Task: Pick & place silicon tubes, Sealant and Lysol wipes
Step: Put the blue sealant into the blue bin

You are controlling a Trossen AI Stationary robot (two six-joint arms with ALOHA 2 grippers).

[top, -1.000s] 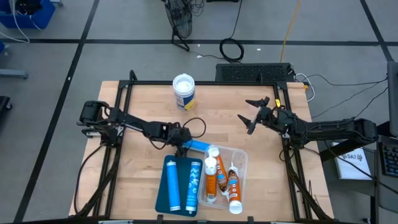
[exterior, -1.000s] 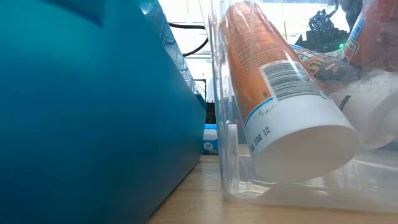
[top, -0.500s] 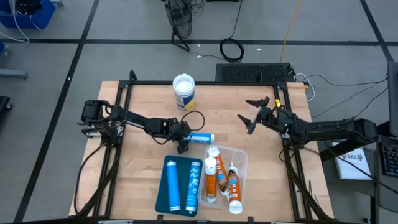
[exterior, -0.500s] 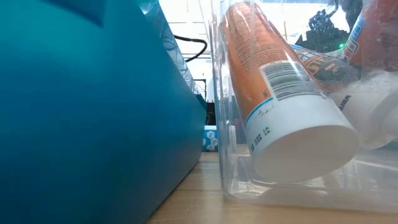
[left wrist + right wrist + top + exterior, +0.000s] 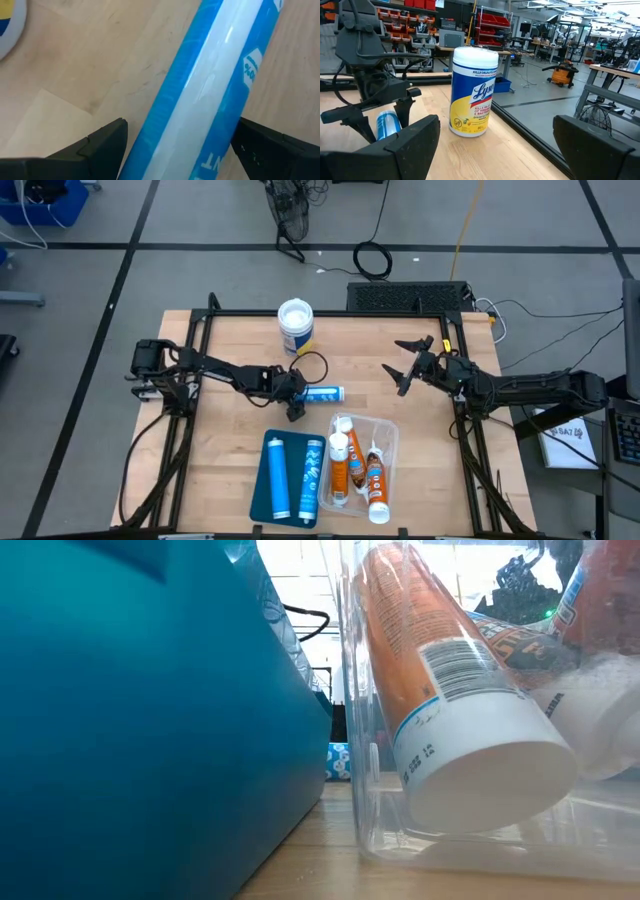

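My left gripper (image 5: 294,397) is shut on a blue silicone tube (image 5: 323,393) in the middle of the table; the tube runs from the gripper toward the table's right. The tube also shows in the low view (image 5: 338,762) and end-on in the right wrist view (image 5: 387,124). The Lysol wipes (image 5: 296,326), a canister with a white lid and a blue-and-yellow label, stand upright at the far edge, also in the right wrist view (image 5: 472,92). My right gripper (image 5: 413,365) is open and empty, raised at the table's right. My left gripper has the blue tube between its two fingers, one finger (image 5: 102,145) on each long side (image 5: 155,131), near the tube's left end. The fingers come steeply down from the table's left, across the tube. Whether the tube touches the table, I cannot tell.
A blue tray (image 5: 270,480) at the near edge holds two blue tubes. Next to it on the right, a clear bin (image 5: 388,442) holds several orange-and-white sealant tubes (image 5: 355,465). A black cable loop (image 5: 312,370) lies just beyond my left gripper.
My left gripper has drawn back toward the table's far edge with the blue tube. The tube has moved away from the clear bin's far corner and turned from a slant to lie nearly left to right.
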